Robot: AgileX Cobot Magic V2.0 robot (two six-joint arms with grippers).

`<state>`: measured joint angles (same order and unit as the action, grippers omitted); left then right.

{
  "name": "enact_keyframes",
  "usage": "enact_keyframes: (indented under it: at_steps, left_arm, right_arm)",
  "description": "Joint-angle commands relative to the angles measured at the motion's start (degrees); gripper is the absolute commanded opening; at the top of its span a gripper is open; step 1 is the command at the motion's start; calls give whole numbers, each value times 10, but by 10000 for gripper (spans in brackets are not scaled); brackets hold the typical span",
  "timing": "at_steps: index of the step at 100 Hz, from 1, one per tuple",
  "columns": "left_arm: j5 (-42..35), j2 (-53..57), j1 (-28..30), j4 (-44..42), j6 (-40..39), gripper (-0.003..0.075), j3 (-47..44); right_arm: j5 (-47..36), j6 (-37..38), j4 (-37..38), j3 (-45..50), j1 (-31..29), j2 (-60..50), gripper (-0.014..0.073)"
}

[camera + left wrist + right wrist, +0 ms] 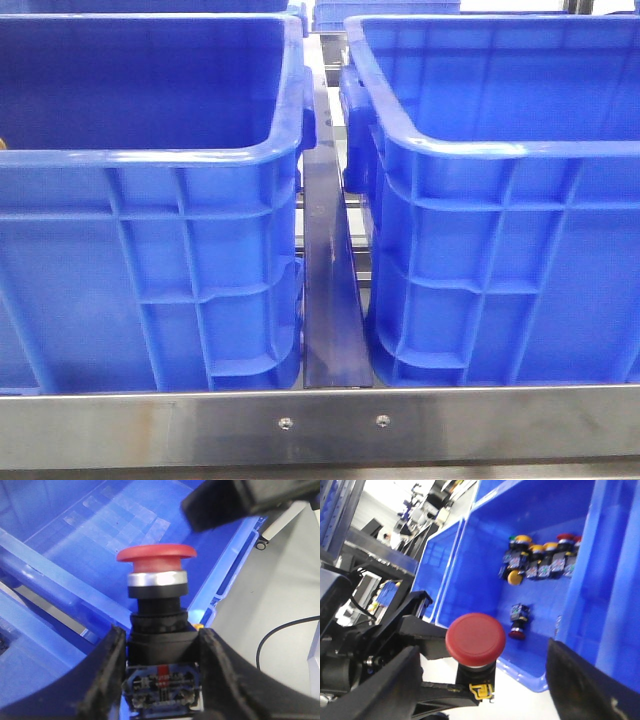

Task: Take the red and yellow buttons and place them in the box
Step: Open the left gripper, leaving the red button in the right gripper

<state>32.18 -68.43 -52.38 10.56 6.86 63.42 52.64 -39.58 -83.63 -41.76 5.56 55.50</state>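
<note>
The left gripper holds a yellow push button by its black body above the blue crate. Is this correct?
Not quite. In the left wrist view the push button clamped in the left gripper has a red cap, not yellow. The rest holds: it is gripped by its black body above the blue crate.

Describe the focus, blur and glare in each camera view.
Front view: evenly lit, sharp, soft sheen on the bright-blue ribbed plastic crate rim. Left wrist view: the red mushroom-head push button is fairly sharp, the black end effector fingers blurred. Right wrist view: washed-out glare in the background, near fingers soft.
</note>
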Motion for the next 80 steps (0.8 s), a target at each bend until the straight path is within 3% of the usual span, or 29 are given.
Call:
enact_keyframes:
  at_steps: [1,25,46,56,73,80]
  left_arm:
    - [-42,12,-4,7,-1,-19,16]
    - [-42,12,-4,7,-1,-19,16]
    - [-42,12,-4,7,-1,-19,16]
    - [-41,12,-4,7,-1,-19,16]
    - [-41,12,-4,7,-1,-19,16]
    - [-41,12,-4,7,-1,-18,16]
  right_arm:
    - [-1,-21,-53,-20,18,11,542]
    - [-17,-46,-71,-52,83,58,542]
    - [-14,-49,-71,-82,103,102,533]
    - [-13,-49,-71,-82,107,113,449]
    - [-10,-49,-71,-82,107,115,225]
    - [-10,-49,-71,-82,107,115,190]
